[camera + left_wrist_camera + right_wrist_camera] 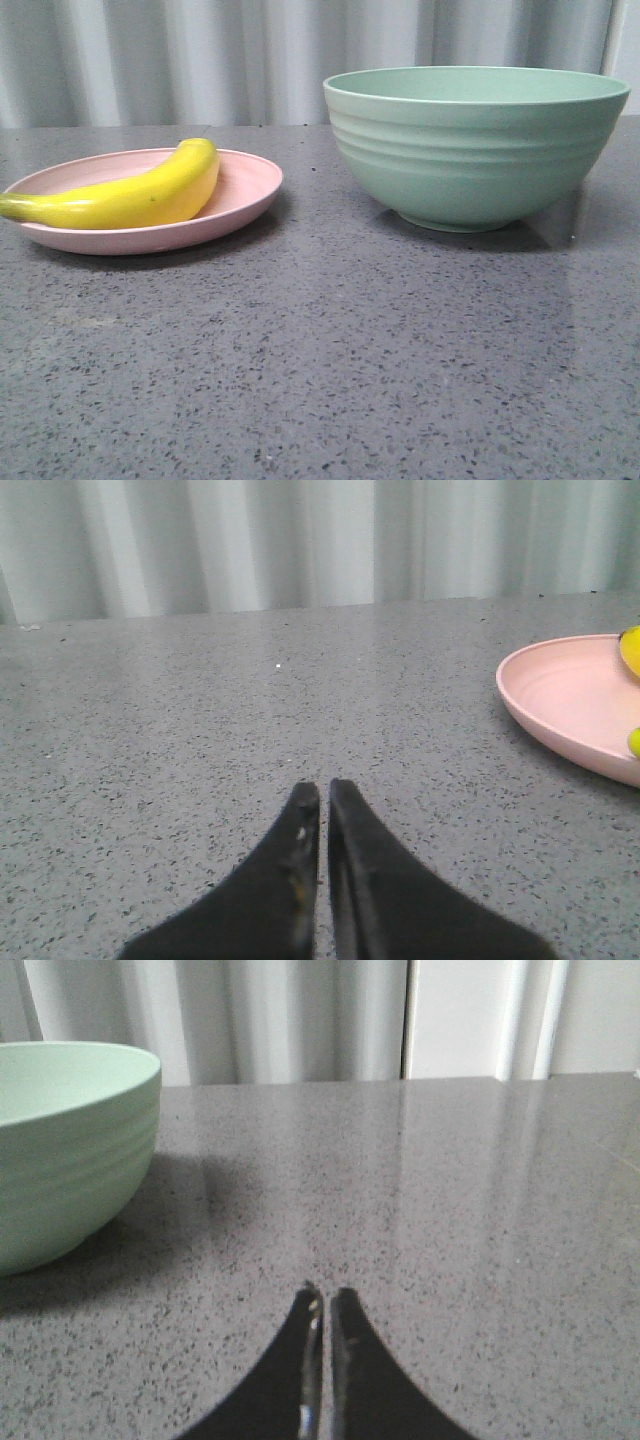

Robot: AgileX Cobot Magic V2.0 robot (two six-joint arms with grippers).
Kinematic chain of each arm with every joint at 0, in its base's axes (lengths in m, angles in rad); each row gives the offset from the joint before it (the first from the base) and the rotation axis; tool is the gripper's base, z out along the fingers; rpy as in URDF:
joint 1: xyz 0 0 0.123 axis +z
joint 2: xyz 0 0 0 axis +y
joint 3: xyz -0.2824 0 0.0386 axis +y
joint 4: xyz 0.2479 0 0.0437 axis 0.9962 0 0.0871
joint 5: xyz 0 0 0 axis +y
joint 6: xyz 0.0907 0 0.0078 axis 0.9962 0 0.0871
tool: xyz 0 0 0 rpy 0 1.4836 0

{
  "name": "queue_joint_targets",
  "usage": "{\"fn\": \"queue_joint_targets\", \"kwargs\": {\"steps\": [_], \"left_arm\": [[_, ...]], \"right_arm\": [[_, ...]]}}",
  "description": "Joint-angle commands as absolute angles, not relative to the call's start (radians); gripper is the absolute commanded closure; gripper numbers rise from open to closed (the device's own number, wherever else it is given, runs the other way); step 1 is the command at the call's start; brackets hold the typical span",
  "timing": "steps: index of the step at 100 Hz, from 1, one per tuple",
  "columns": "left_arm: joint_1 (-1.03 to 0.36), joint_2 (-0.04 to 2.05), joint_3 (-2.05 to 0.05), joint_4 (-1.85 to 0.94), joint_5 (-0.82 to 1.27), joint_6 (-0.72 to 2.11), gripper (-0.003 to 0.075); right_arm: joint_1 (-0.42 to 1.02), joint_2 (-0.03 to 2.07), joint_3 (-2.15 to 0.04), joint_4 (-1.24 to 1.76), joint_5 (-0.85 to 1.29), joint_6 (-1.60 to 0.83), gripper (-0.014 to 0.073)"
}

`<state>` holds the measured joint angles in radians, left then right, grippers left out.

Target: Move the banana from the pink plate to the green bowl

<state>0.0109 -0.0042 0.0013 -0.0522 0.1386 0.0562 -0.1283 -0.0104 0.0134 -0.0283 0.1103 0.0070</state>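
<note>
The yellow banana (130, 195) lies on the pink plate (245, 190) at the left of the front view. The green bowl (470, 145) stands upright to the right of the plate, apart from it. Neither gripper shows in the front view. In the left wrist view my left gripper (323, 788) is shut and empty, low over the grey table, with the plate (570, 700) and two bits of the banana (630, 650) off to one side. In the right wrist view my right gripper (326, 1294) is shut and empty, with the bowl (60, 1150) to its side.
The grey speckled table (330, 360) runs to a pale curtain (200, 50) at the back.
</note>
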Motion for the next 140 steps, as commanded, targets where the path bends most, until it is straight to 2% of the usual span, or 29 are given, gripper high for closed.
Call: {"fn": "queue_joint_targets", "kwargs": {"steps": [1,15,39,62,84,88,95,104,111,140], "left_arm": [[0.01,-0.037,0.026,-0.088,0.06,0.047,0.0738],[0.01,-0.037,0.008,-0.199,0.056,0.047,0.0739],[0.01,-0.003,-0.172,-0.215,0.206,0.053,0.0739],[0.01,0.132,-0.338,-0.206,0.251,0.056,0.0739],[0.01,0.24,-0.396,-0.206,0.215,0.056,0.0735],[0.01,0.25,-0.396,-0.206,0.206,0.056,0.072],[0.01,0.267,-0.396,-0.206,0.188,0.056,0.0646],[0.01,0.285,-0.394,-0.206,0.153,0.056,0.0472],[0.01,0.293,-0.394,-0.211,0.132,0.056,0.0384],[0.01,0.396,-0.409,-0.216,0.099,0.056,0.0349]], "right_arm": [[-0.134,-0.029,0.039,-0.032,0.0,0.0,0.0673],[-0.129,-0.029,0.034,-0.006,0.0,0.007,0.0673],[-0.081,0.014,-0.076,0.043,0.106,0.01,0.0673],[-0.059,0.206,-0.269,0.041,0.249,0.01,0.0673],[-0.059,0.384,-0.403,0.077,0.289,0.01,0.0673],[-0.059,0.401,-0.408,0.086,0.28,0.01,0.0673],[-0.059,0.422,-0.406,0.088,0.267,0.01,0.0673],[-0.059,0.434,-0.402,0.09,0.292,0.01,0.0673],[-0.059,0.438,-0.402,0.09,0.299,0.01,0.0673],[-0.059,0.438,-0.402,0.09,0.303,0.01,0.0673]]}}
